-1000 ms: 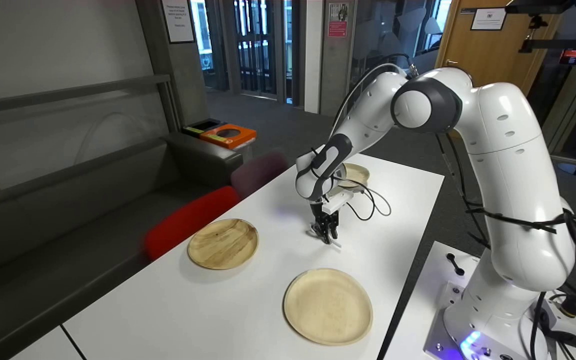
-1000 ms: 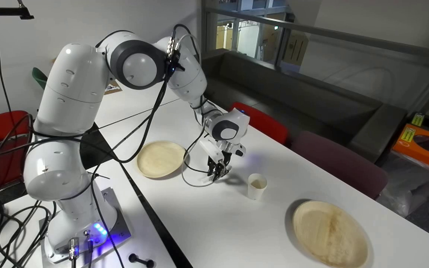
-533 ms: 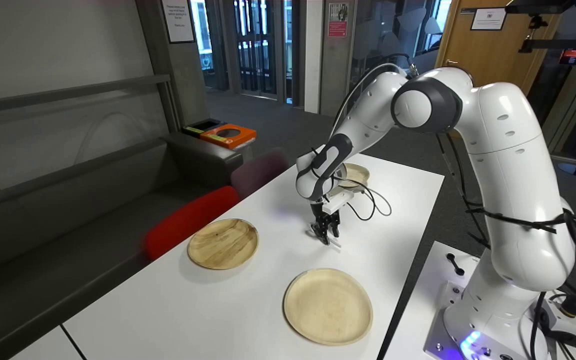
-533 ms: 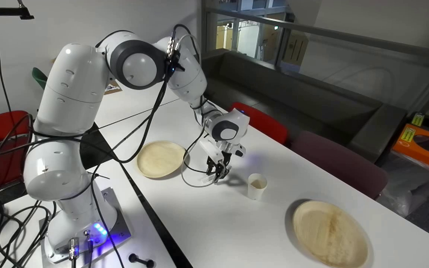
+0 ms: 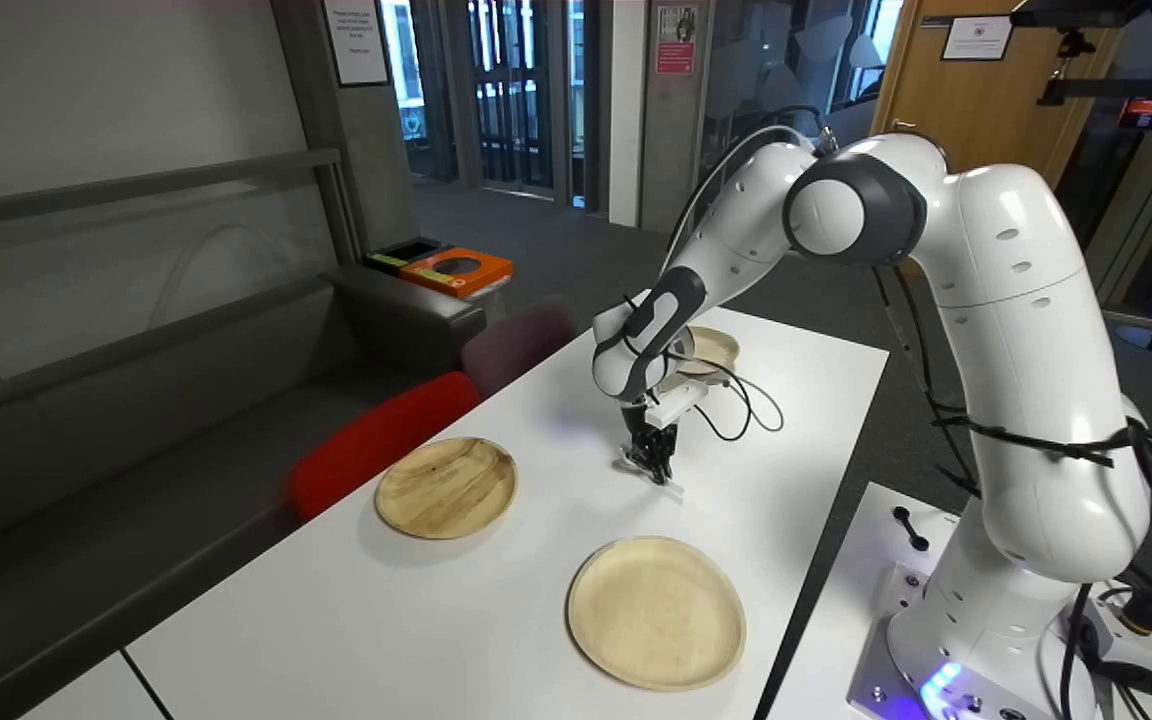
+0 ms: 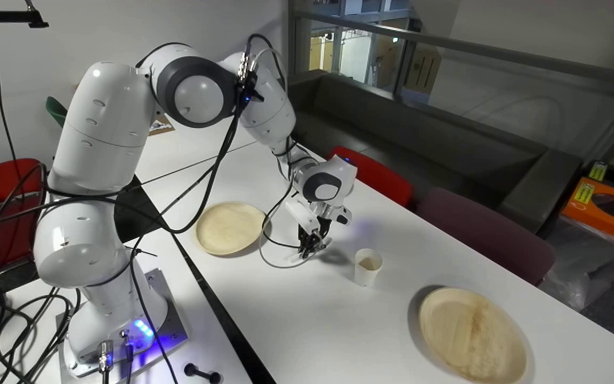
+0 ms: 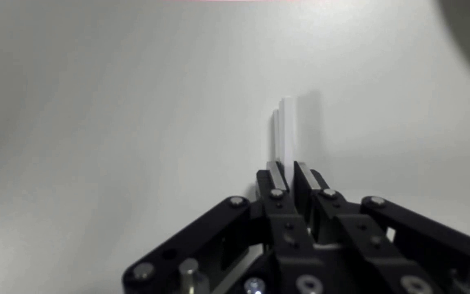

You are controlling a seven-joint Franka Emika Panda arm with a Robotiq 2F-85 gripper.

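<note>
White strip (image 7: 288, 134), clamped between black jaws — white table (image 6: 307, 314) beneath, upright cup (image 6: 367, 268) nearby, wooden plates (image 6: 472, 336) set apart

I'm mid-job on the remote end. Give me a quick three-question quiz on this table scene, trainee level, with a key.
1. Fill in: in the wrist view, a thin ____ strip sits between the jaws of the gripper.
2. True or false: the cup stands upright on the table.
3. How many tan plates lie on the table?

Key: 1. white. 2. true. 3. three, one of them partly hidden by the arm in an exterior view.
</note>
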